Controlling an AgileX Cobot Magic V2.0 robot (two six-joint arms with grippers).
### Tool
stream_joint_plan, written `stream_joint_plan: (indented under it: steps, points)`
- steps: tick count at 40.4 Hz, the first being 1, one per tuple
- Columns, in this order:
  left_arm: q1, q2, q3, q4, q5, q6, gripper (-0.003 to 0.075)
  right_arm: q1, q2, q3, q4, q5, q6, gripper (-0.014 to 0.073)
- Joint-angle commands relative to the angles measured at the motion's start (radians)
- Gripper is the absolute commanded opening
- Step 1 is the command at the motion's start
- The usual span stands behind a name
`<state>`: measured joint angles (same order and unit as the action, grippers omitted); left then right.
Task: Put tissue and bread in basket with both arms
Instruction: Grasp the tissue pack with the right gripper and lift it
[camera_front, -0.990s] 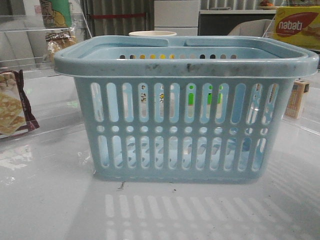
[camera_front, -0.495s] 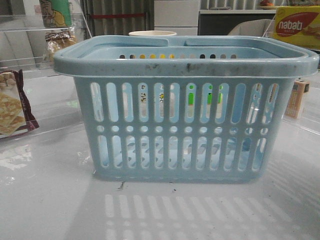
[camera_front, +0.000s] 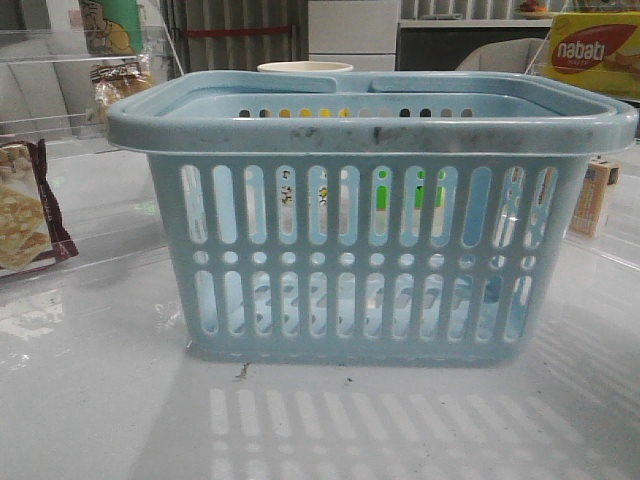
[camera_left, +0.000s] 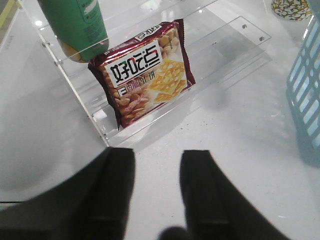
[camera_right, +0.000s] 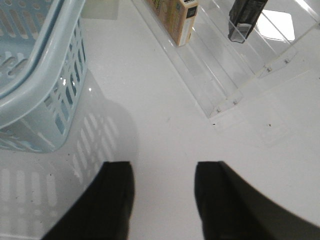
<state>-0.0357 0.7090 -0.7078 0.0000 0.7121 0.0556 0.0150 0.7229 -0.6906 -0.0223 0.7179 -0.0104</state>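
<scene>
From the front we look low and level across the desk (camera_front: 100, 400), close on the basket (camera_front: 370, 250). Both wrist views look steeply down; each shares that basket's edge (camera_left: 305, 100) (camera_right: 35, 75).

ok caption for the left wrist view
Open left gripper above the white table, facing a maroon-edged cracker packet on a clear acrylic shelf.

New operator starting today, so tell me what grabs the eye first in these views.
The big light-blue basket fills the middle of the front view, standing on the white table. To its left, a maroon-edged cracker packet leans in a clear acrylic rack, ahead of the open left gripper. A yellow nabati box sits at the far right.
</scene>
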Motion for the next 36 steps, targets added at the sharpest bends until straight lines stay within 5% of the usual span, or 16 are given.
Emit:
stream_joint_plan:
  steps: [1,18,36]
  points:
    - [-0.003,0.0,-0.035,-0.019,-0.073,0.001,0.0517,0.001,0.004,-0.037,-0.015,-0.068,-0.006,0.0519]
    - [-0.271,0.0,-0.035,0.0,-0.085,0.003,0.0505,-0.114,0.188,-0.091,-0.016,-0.182,0.046,0.052]
    - [-0.293,0.0,-0.035,0.0,-0.085,0.003,0.0505,-0.164,0.688,-0.515,0.212,-0.174,0.021,0.0519]
